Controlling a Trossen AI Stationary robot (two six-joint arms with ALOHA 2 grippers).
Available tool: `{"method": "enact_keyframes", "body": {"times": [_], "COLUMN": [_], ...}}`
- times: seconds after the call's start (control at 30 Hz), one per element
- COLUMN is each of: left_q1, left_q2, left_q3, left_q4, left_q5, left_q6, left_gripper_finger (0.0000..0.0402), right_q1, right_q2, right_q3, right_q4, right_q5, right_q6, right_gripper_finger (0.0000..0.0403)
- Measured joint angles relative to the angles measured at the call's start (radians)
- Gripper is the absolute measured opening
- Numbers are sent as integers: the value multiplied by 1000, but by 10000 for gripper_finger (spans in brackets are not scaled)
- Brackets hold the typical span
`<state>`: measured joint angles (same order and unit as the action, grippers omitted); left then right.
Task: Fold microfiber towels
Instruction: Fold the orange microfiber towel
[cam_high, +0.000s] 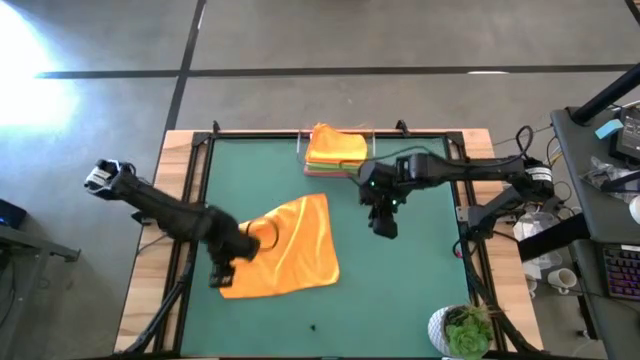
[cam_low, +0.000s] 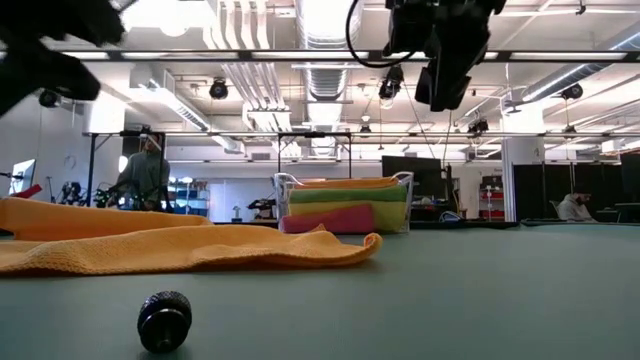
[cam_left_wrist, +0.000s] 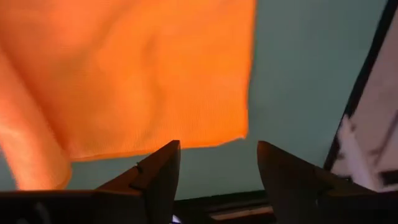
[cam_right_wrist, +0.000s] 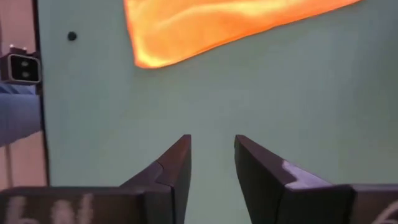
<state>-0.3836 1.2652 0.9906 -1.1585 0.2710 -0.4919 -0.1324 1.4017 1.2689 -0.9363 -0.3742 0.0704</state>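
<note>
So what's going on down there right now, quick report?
Left hand open, empty, at orange towel's edge. Right hand open, empty, above bare mat. Towel rumpled, not folded. Small black knob loose on mat, clear of towel.

Grey concrete floor (cam_high: 400, 40) surrounds the worktop (cam_high: 420, 290); ceiling ducts (cam_low: 245, 60) and strip lights (cam_low: 560, 85) run overhead.

Soft cloth lying on a matt green tabletop.
The orange towel (cam_high: 285, 255) is showing a fine, fuzzy microfiber weave, matt, rumpling softly. The tabletop (cam_high: 400, 290) is looking like smooth matt green mat, edged with pale bare wood (cam_high: 150, 290). The folded towels (cam_low: 345, 207) are sitting in a clear glossy plastic tray (cam_low: 403, 205). The small black knob (cam_low: 164, 320) is looking ribbed, slightly shiny.
</note>
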Motion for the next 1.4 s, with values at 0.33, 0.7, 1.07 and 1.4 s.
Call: {"method": "enact_keyframes", "body": {"times": [0.33,0.7,1.07,1.4], "left_q1": [-364,-486,-487,-487], "left_q2": [19,142,279,325], "left_q3": [-91,-121,-132,-132], "left_q4": [177,268,298,313], "left_q5": [-174,-202,-230,-230], "left_q6": [-185,-202,-182,-182], "left_gripper_finger": [199,199,199,118], "right_q1": [156,277,301,311], "right_q2": [7,18,22,127], "right_q3": [-78,-161,-197,-197], "right_q4": [133,465,560,640], "right_q5": [34,35,80,88], "right_q6": [174,191,227,118], "right_gripper_finger": [182,183,185,185]}}
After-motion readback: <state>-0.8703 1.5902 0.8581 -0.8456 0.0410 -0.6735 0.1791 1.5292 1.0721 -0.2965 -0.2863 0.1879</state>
